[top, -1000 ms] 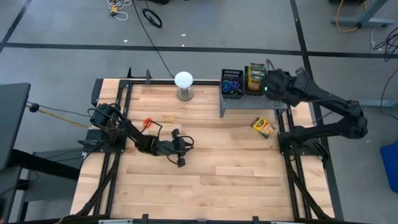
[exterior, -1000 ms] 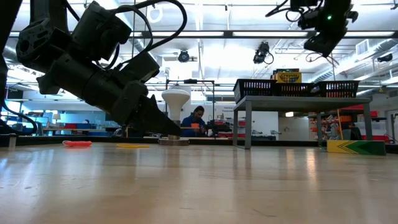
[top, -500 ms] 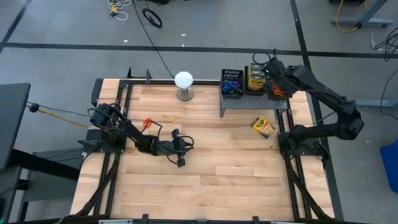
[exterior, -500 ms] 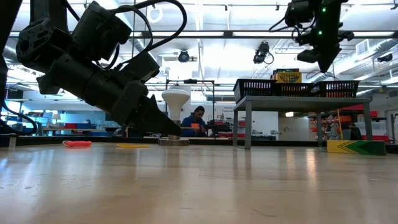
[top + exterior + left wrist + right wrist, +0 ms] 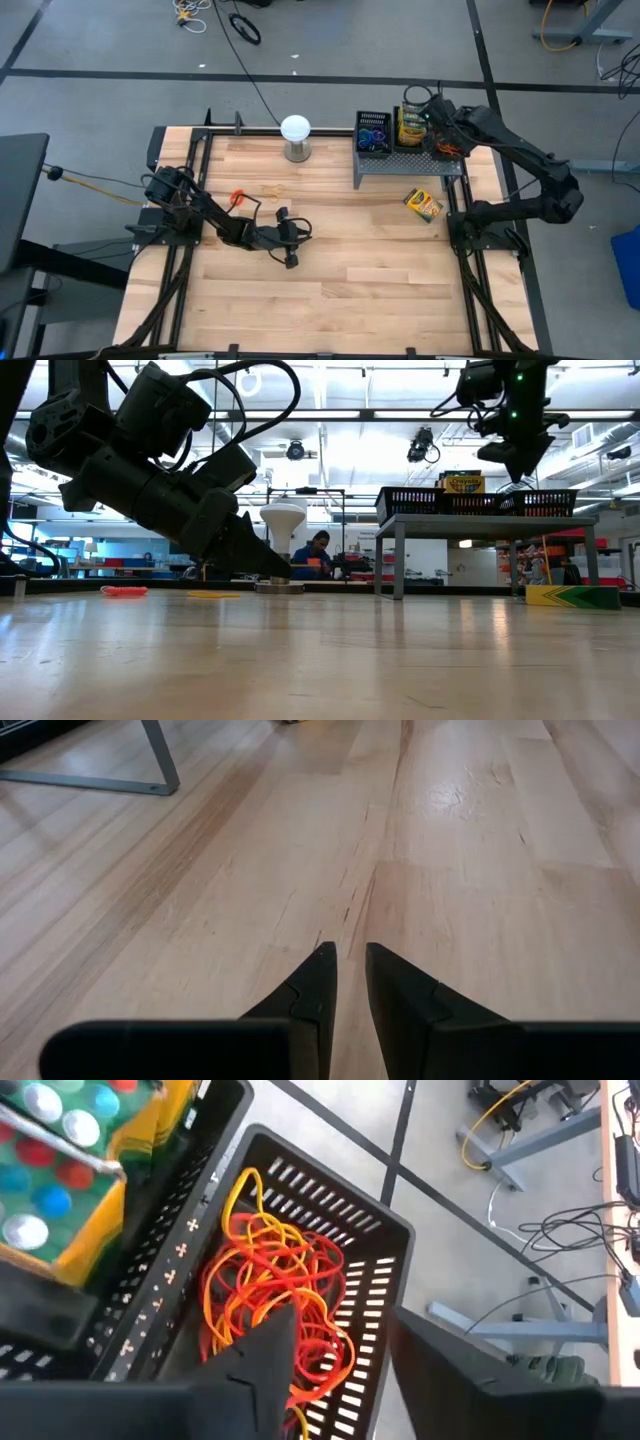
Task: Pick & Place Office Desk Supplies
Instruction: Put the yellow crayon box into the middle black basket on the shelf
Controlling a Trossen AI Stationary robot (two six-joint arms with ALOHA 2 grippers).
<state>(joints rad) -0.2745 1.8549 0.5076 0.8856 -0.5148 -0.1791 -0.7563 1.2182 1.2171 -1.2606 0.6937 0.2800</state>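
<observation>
We see the right hand (image 5: 335, 1345) hanging over the black mesh bin (image 5: 375, 1270) at about one o'clock on the tabletop (image 5: 340, 280), its fingers spread apart and holding nothing; a tangle of red and orange rubber bands (image 5: 275, 1315) lies in the bin beneath them. The neighbouring bin (image 5: 410, 127) holds crayon boxes, and a third bin (image 5: 373, 132) holds purple and blue bands; all three stand on the grey riser (image 5: 400, 165). The left hand (image 5: 350, 982) rests low near the middle of the tabletop, fingers nearly together with a thin gap, empty. One crayon box (image 5: 424, 204) lies on the wood at three o'clock, an orange band (image 5: 238, 197) at nine, a white globe (image 5: 295, 128) at twelve. Beyond, a person (image 5: 313, 552) sits in the bright workshop. We cannot read the box's printing.
</observation>
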